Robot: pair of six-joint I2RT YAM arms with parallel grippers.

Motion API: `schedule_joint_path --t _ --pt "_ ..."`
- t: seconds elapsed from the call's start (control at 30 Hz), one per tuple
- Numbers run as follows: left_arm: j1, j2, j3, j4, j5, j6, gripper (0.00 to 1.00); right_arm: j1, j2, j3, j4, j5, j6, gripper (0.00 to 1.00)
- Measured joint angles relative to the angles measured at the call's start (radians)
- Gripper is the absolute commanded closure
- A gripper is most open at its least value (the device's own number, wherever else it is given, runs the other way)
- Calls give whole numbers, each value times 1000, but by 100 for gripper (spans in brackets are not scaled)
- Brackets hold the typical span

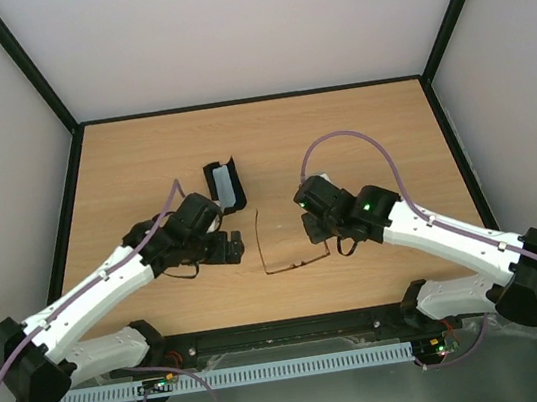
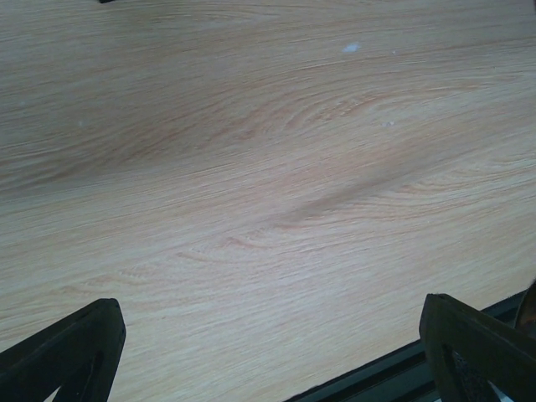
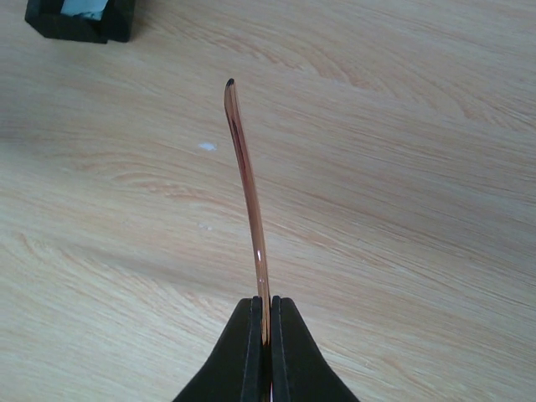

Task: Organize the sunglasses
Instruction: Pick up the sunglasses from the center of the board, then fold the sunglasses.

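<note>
The sunglasses [image 1: 261,245], thin and dark brown, sit near the middle of the table with their temple arms unfolded. My right gripper [image 1: 316,228] is shut on one temple arm. In the right wrist view the slender brown temple arm [image 3: 248,197] runs forward from between the closed pads [image 3: 266,308], just above the wood. My left gripper [image 1: 227,249] is open and empty just left of the sunglasses. In the left wrist view its fingertips [image 2: 96,322] stand wide apart over bare wood, and a bit of the sunglasses shows at the right edge of that view.
A black oblong case [image 1: 224,181] lies open behind the left gripper with a light blue cloth in it. It also shows at the top left of the right wrist view [image 3: 79,18]. The table's dark front rail [image 2: 394,368] runs near the left gripper.
</note>
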State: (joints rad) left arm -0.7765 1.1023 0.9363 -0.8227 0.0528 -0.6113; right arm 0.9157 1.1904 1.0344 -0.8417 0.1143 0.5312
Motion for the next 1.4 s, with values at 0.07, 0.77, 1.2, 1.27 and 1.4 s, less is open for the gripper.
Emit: schedule_joint_path --t 0.07,0.77,1.2,1.27,1.4 --pt "-19 31 0 23 -7 -10 1 8 3 3 -4 -10 -3 99" --pt "-197 292 110 161 -61 -66 1 29 21 35 -56 -60 -31 99" --pt "-326 344 159 185 -73 -114 1 30 31 40 -59 -60 -26 99" --pt "-336 344 164 189 -72 -119 1 31 31 40 -59 -60 -22 99" --pt "-343 343 164 194 -72 -130 1 31 29 40 -59 -60 -11 99"
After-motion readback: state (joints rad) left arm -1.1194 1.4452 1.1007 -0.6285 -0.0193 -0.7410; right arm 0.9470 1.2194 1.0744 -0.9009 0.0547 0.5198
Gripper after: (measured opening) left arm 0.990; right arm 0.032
